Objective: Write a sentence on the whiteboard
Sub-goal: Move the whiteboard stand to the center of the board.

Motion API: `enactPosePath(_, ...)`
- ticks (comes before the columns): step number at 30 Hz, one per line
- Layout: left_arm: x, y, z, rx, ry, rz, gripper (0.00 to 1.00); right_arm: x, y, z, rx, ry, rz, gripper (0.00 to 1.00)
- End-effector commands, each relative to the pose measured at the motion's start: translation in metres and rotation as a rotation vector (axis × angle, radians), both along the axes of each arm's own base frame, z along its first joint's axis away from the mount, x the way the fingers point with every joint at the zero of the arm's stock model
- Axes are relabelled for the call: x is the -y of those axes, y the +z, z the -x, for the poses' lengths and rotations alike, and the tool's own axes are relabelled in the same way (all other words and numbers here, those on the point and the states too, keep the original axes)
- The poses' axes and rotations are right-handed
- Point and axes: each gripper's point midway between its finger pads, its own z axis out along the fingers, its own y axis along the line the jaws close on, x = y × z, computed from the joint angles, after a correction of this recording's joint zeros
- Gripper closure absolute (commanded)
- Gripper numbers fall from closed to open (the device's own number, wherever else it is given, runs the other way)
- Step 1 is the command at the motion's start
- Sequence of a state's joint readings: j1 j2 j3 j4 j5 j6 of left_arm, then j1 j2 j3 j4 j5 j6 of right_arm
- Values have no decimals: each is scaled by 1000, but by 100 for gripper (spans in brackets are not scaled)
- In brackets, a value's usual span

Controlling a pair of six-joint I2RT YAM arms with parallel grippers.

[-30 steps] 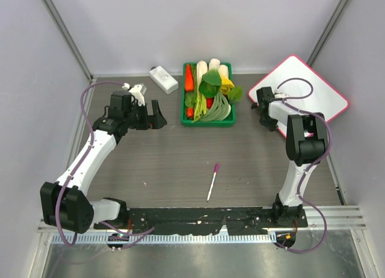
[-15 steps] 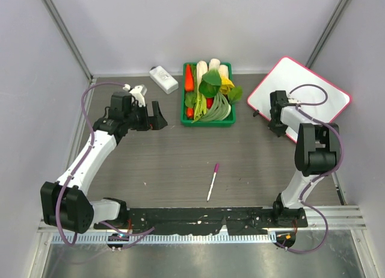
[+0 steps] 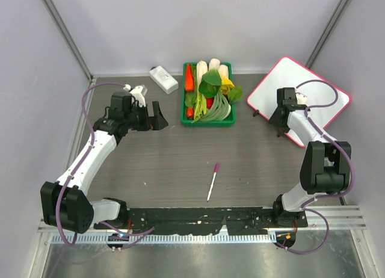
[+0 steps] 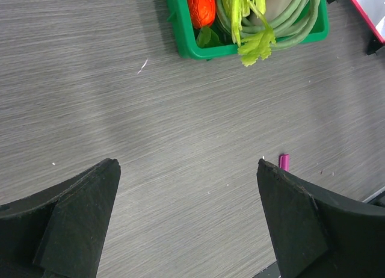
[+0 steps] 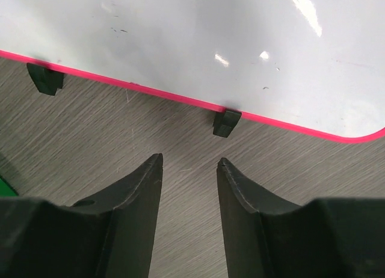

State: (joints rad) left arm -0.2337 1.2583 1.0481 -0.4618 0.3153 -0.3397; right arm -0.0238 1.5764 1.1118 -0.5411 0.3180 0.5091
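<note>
Right gripper (image 5: 189, 160) slightly parted, empty, nosing at the rim | left gripper (image 4: 186, 163) spread wide, empty, beside the green plastic vegetable basket (image 3: 208, 118) | step: set-up, nothing written yet | next: fetch the slim white magenta-capped marker (image 3: 213, 182) lying mid grey wood-grain table (image 3: 174, 151) | flat white pink-rimmed whiteboard (image 3: 289, 76) far right, glossy, blank bar faint specks

Table (image 3: 168, 163) bearing basket (image 3: 207, 123), marker (image 3: 212, 182), whiteboard (image 3: 290, 73), block (image 3: 163, 79)

Bright even light, glare streaks on whiteboard (image 5: 240, 37)
</note>
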Motion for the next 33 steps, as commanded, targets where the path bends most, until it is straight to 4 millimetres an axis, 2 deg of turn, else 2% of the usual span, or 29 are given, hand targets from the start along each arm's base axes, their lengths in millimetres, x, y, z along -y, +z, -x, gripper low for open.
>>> enactPosePath(1,6,12,0,39,-21,35,0,6,-9,4,-2,-87,-13,55)
enactPosePath(11,7,11,-1,41,-26,37,0,17,-48,16,-110,-146,1,55)
enactPosePath(20,9,11,-1,41,-40,39,0,31,-62,7,-120,-144,29,45)
enactPosePath(25,9,10,0,41,-43,37,0,35,-75,1,-129,-153,20,47)
enactPosePath(26,9,10,0,42,-44,36,0,35,-77,-1,-122,-154,18,52)
enactPosePath(31,7,9,1,40,-41,29,1,35,-86,-3,-125,-157,11,61)
enactPosePath(32,7,11,0,45,-39,29,1,35,-86,-4,-116,-156,10,65)
enactPosePath(33,7,10,0,45,-38,29,0,34,-86,-2,-110,-159,9,77)
